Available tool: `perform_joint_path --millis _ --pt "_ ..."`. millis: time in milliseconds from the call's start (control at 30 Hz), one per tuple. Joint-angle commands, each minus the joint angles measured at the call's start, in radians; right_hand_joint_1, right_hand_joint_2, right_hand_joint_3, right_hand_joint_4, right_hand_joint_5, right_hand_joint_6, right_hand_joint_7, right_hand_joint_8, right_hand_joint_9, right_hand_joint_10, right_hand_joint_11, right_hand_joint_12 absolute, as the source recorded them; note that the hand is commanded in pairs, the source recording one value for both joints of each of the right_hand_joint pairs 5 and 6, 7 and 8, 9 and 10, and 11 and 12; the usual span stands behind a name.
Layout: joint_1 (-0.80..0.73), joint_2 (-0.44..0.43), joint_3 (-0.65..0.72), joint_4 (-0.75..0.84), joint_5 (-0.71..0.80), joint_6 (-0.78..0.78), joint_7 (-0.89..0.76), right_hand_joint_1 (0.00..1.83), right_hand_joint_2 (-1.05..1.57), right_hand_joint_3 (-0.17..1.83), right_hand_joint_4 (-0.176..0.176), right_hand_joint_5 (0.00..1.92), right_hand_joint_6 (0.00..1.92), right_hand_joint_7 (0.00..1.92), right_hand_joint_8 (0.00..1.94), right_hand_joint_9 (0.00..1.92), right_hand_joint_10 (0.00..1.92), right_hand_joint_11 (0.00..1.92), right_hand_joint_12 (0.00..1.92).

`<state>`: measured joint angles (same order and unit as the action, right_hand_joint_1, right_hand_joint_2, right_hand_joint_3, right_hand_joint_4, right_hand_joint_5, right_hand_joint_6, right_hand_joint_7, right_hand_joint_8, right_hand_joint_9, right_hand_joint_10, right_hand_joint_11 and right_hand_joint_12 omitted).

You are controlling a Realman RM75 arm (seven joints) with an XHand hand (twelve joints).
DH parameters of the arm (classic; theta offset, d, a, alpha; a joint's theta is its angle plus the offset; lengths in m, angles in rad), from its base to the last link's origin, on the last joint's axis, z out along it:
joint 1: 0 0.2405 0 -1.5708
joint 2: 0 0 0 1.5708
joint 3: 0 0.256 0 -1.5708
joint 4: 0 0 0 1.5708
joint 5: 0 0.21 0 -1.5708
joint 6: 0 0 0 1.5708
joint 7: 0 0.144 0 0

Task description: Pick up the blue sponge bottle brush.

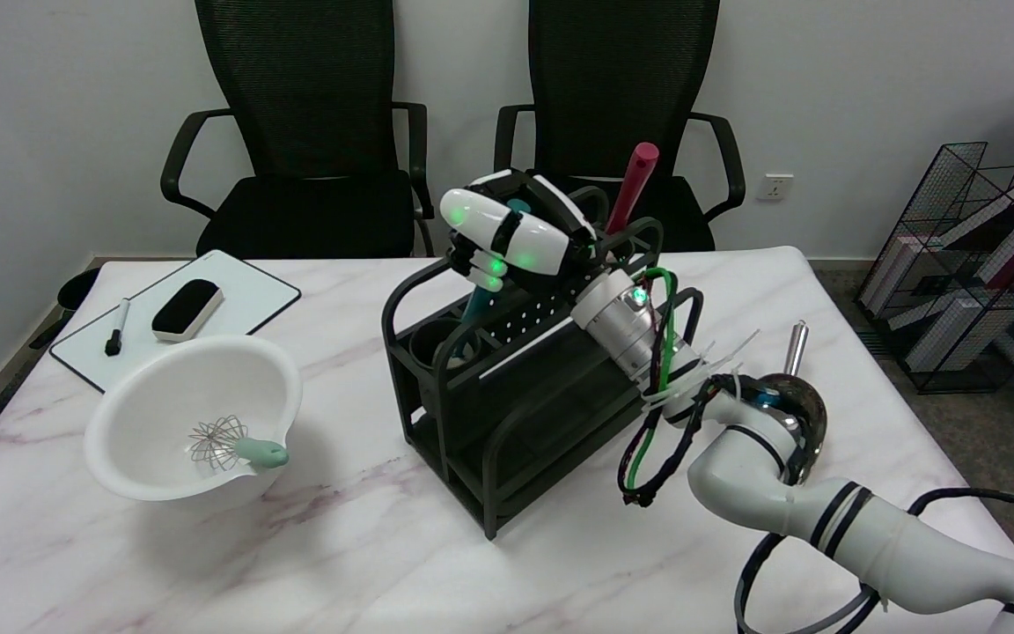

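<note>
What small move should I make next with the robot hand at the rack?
Probably lift straight up. The right robot hand looks closed around the teal handle of the brush, whose lower end still sits in the black rack cup; a vertical pull should clear the rim and the red utensil nearby.

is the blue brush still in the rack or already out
Still in. The brush's teal handle runs from the right hand, wrapped around its upper part, down into the black rack's left cup; its sponge end is hidden.
</note>
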<state>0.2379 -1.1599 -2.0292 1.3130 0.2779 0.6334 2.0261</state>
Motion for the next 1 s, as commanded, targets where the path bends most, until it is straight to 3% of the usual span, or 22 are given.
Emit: perform_joint_path --millis 33,533,1000 --pt "0.052 0.0 -0.031 0.073 -0.068 -0.164 -0.001 1.09 1.57 0.36 0.0 1.92 1.92 1.92 1.92 1.92 1.92 1.92 1.92" --pt "0.13 -0.008 -0.052 0.139 -0.1 -0.256 0.008 1.1 1.57 0.32 0.0 1.92 1.92 1.92 1.92 1.92 1.92 1.92 1.92" --pt "0.086 0.096 -0.034 0.295 -0.09 -0.356 0.009 1.1 1.57 0.31 0.0 1.92 1.92 1.92 1.92 1.92 1.92 1.92 1.92"
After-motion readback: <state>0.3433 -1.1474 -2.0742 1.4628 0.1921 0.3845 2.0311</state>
